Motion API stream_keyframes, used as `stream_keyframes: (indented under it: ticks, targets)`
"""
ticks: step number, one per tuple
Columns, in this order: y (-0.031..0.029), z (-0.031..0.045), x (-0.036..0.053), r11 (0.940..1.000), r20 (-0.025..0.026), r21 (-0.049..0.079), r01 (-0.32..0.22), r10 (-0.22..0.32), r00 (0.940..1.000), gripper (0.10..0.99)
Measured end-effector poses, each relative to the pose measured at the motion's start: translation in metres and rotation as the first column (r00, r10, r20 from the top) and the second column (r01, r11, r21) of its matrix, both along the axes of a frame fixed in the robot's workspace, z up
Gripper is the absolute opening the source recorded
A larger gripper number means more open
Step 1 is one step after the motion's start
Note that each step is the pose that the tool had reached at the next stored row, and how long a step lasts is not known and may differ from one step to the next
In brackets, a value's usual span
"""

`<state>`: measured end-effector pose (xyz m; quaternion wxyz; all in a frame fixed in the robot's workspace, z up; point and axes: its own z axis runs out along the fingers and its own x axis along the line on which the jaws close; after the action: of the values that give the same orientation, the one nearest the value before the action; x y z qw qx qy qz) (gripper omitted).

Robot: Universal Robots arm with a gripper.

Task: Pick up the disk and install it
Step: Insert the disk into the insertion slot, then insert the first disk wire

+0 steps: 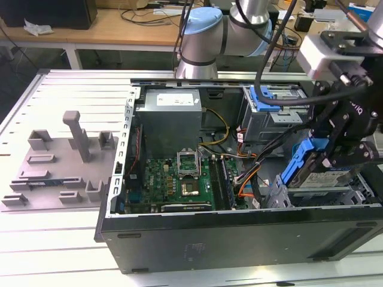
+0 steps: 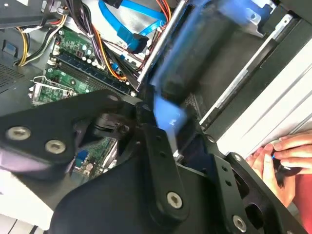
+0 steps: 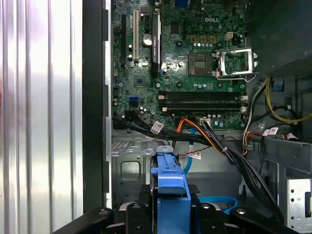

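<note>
Ext. view: black pincer (image 1: 332, 156) at the exterior view's right, clamped on the flat silver hard-drive disk in its bright blue plastic carrier bracket (image 1: 305, 160). Disk is tilted, held over the drive bay in the near corner of the open black PC case (image 1: 239, 239); can't tell if it touches the bay. Case lies on the slatted metal tabletop (image 1: 78, 89). Inside it: green motherboard (image 1: 179, 179), and further back a grey metal drive cage w/ blue clip (image 1: 272, 104). Grey plastic fixture (image 1: 60, 161) sits right beside the case, at the view's left.

2nd wrist view: pincer (image 2: 165, 141) shut on the disk (image 2: 170, 114), blue edge blurred. Motherboard (image 2: 68, 68) behind. A person's hand (image 2: 285, 156) is outside the case wall, by the tabletop (image 2: 287, 92).

1st wrist view: disk's blue end (image 3: 170, 178) is gripped between black fingers (image 3: 139, 209), w/ black and orange cables (image 3: 214, 141) and the motherboard (image 3: 195, 58) beyond.
</note>
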<state>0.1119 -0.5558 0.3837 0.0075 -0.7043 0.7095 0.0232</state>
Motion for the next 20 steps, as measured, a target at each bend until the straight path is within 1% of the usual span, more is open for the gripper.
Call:
stream_keyframes:
  ticks: [1, 2, 19, 20]
  targets:
    - [0.0000, -0.0011, -0.0006, 1.0000, 0.0000, 0.000, -0.002, 0.002, 1.0000, 0.557]
    - [0.0000, -0.0011, -0.0007, 1.0000, 0.0000, 0.000, -0.002, 0.002, 1.0000, 0.624]
    - [0.0000, -0.0011, -0.0007, 1.0000, 0.0000, -0.003, -0.002, 0.002, 1.0000, 0.624]
    - [0.0007, -0.0012, -0.0007, 1.0000, 0.0000, -0.005, -0.002, 0.002, 1.0000, 0.624]
